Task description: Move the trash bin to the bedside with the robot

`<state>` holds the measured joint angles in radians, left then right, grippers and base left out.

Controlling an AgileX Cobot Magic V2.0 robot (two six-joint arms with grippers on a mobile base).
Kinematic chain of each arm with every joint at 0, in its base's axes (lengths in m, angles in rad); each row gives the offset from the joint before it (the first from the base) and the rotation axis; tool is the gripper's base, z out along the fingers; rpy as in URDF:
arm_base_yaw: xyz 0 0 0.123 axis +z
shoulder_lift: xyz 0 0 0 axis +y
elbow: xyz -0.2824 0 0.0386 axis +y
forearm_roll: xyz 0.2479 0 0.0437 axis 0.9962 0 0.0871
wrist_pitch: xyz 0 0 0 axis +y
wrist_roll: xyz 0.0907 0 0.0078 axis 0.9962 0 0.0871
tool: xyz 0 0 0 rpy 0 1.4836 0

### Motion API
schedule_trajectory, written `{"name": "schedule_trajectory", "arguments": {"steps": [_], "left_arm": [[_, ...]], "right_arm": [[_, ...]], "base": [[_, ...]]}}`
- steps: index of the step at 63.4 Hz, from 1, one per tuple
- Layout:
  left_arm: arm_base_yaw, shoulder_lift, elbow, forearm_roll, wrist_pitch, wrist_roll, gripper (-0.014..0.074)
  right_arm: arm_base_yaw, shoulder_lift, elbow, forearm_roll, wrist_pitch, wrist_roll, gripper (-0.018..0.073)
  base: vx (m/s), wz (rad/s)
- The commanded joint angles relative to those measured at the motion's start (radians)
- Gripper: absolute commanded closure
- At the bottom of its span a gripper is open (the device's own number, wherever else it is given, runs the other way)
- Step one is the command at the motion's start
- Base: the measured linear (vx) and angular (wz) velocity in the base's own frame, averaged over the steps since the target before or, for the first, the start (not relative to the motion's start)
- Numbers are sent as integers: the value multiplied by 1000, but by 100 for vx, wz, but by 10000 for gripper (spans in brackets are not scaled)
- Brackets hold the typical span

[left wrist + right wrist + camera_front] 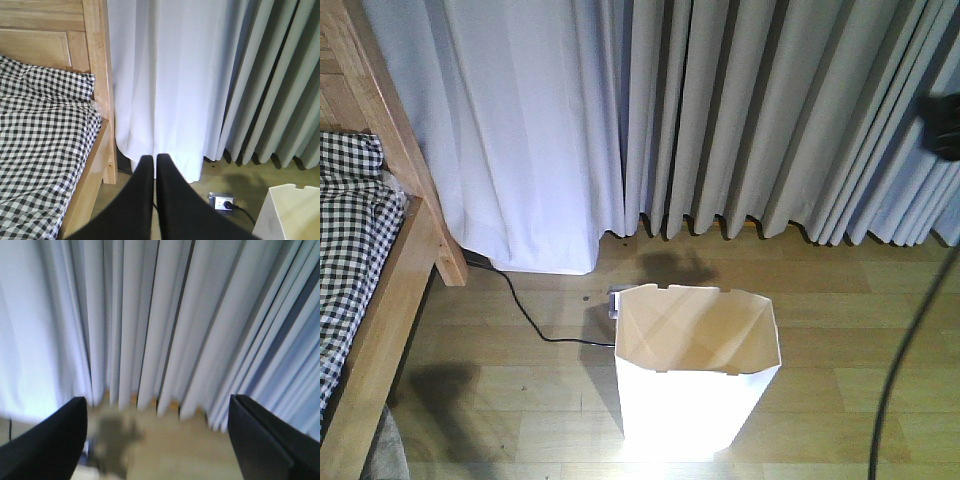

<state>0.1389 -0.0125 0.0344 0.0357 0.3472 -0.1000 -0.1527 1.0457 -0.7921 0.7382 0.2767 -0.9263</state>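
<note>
Judging from how things lie, the carrying step has not begun: the trash bin (695, 365) stands upright and empty on the wooden floor (820, 290), well apart from the bed frame (390, 290), with neither arm on it.

Front view: taking the bin as landmark, the bed with its checked bedding (345, 240) lies to its left, the curtains (720, 110) hang behind it, and a black cable (525, 315) runs across the floor from the bed's corner to a spot just behind the bin's rear left rim. A dark cable of the robot (900, 350) hangs to the bin's right.

Left wrist view: the left gripper (155, 165) has its two black fingers (140, 200) pressed together, holding nothing. It points at the curtain foot between the bed post (102, 90) and the bin, whose rim corner shows at lower right. A floor socket (222, 202) with a plug sits just left of that corner.

Right wrist view: the right gripper (157, 435) is spread wide, its fingers at either lower corner, nothing between them. This view is blurred; the pale patch near the bottom left may be the bin rim, though I cannot be sure.

Next, one gripper needs to close on the thin rim wall, then shift the bin leftward. The plugged cable and socket lie across that path and could snag the base.
</note>
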Motion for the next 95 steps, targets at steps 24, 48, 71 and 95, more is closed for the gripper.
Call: {"name": "schedule_trajectory", "arguments": {"steps": [24, 48, 71, 95], "left_arm": [[-3, -14, 3, -2, -66, -4, 603], [-3, -14, 3, -2, -66, -4, 603], [-3, -14, 3, -2, -66, -4, 603], [-3, -14, 3, -2, -66, -4, 603]], "right_arm": [[-5, -644, 284, 72, -50, 4, 4], [-5, -869, 496, 208, -17, 28, 4], [-6, -868, 502, 198, -45, 11, 333], [-6, -868, 502, 208, -25, 18, 568]], "base": [[0, 0], [0, 0], [0, 0], [0, 0]]}}
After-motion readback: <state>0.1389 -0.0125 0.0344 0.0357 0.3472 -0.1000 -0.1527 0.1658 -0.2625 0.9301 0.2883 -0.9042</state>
